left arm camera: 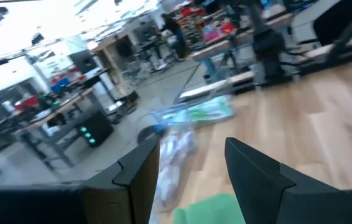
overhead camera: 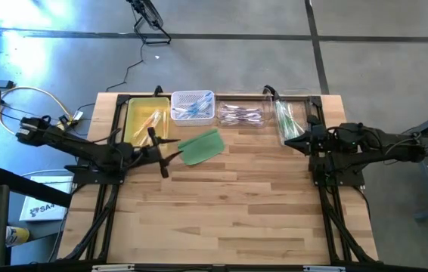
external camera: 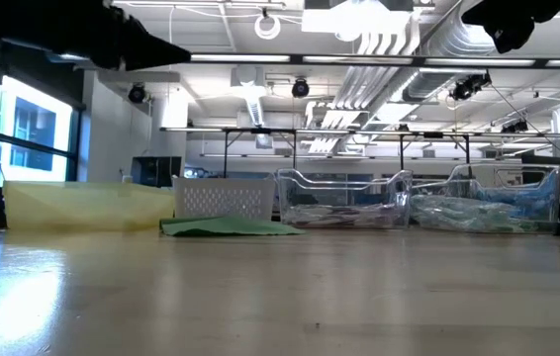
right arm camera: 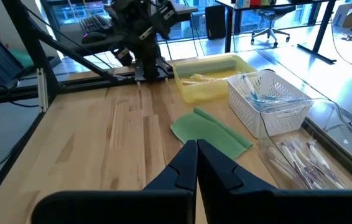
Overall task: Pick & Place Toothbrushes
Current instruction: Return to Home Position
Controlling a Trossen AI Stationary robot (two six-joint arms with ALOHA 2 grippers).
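Observation:
The toothbrushes lie sorted in four containers along the table's far edge. Orange ones are in a yellow bin point(overhead camera: 147, 117), blue ones in a white basket point(overhead camera: 193, 106), pale purple ones in a clear bin point(overhead camera: 242, 115), and green ones in a second clear bin point(overhead camera: 289, 119). My left gripper point(overhead camera: 161, 153) hovers open above the table, just left of the flat green pad point(overhead camera: 201, 146), with nothing between its fingers point(left arm camera: 260, 174). My right gripper point(overhead camera: 293, 141) is shut and empty, raised near the green-toothbrush bin point(external camera: 483, 210).
The green pad point(right arm camera: 210, 132) lies flat in front of the white basket point(right arm camera: 269, 102) and the yellow bin point(right arm camera: 213, 74). Bare wooden tabletop point(overhead camera: 229, 211) stretches from the pad to the near edge. Black arm frames run along both table sides.

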